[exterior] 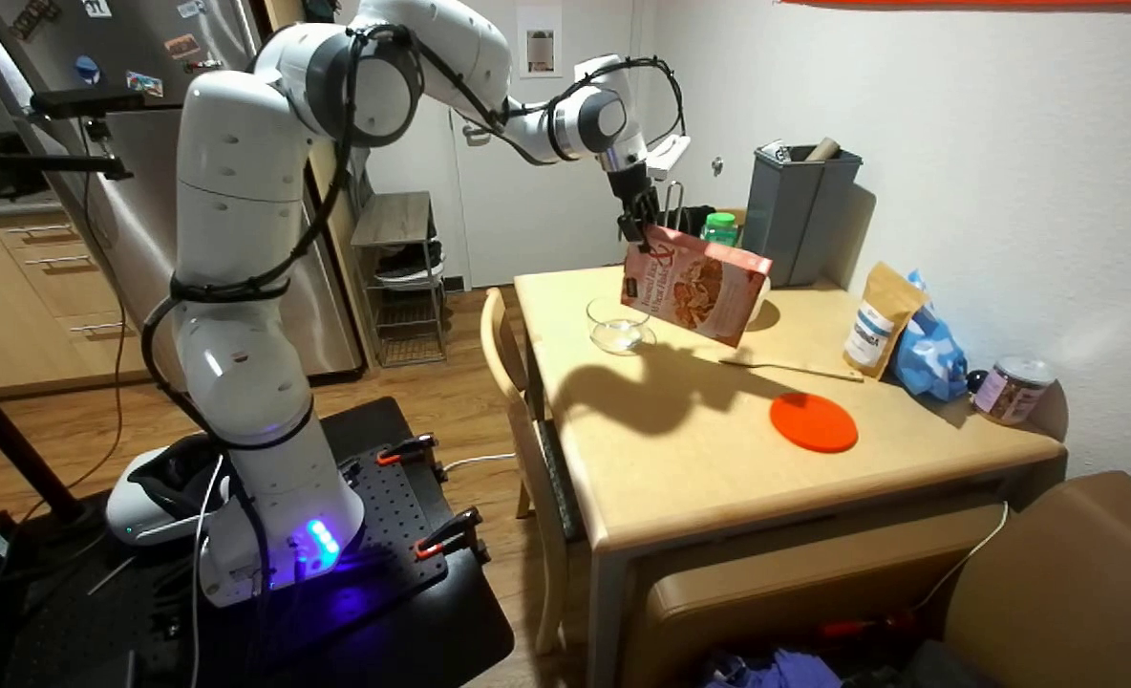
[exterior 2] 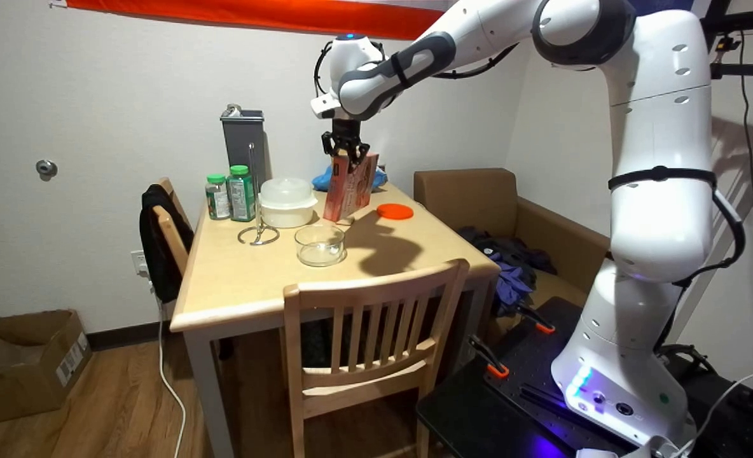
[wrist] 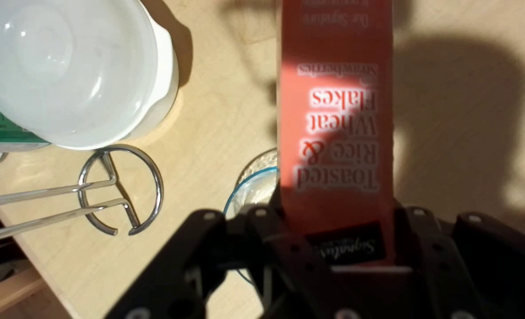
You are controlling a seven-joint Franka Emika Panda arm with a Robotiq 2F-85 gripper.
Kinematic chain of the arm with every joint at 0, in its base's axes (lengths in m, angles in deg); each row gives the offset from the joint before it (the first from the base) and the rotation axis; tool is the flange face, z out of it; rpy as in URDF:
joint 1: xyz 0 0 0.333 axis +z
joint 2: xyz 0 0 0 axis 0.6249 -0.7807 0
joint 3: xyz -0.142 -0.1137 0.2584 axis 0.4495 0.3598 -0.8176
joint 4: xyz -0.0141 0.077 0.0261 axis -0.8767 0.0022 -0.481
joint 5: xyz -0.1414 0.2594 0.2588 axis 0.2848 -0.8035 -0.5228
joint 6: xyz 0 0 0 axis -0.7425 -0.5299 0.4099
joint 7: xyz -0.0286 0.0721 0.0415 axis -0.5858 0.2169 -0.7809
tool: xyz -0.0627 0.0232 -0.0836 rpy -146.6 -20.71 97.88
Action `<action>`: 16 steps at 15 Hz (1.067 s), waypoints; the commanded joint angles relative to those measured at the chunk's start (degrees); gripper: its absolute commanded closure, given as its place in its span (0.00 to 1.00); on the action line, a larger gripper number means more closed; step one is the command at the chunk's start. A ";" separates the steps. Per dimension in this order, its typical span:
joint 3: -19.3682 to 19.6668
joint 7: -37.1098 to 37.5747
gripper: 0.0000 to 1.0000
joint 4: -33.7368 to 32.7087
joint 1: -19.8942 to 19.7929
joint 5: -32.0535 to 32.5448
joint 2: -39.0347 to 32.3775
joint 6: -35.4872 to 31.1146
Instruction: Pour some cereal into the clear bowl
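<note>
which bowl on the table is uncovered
The clear bowl, the see-through one with its top open; the white bowl has a translucent dome over it.

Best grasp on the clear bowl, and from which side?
I'd take the clear bowl by its rim, from above, jaws straddling it: the bowl stands upright, open-topped, steep-sided. The gripper holds the cereal box, so that probably has to be set down first.
</note>
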 commanded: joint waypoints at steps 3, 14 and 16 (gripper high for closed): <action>-0.54 0.25 0.82 -2.13 -4.95 -9.30 4.16 2.05; 0.43 -2.24 0.82 -12.60 -16.32 -42.10 3.22 14.11; 1.03 -2.27 0.82 -13.65 -18.15 -46.60 2.47 16.35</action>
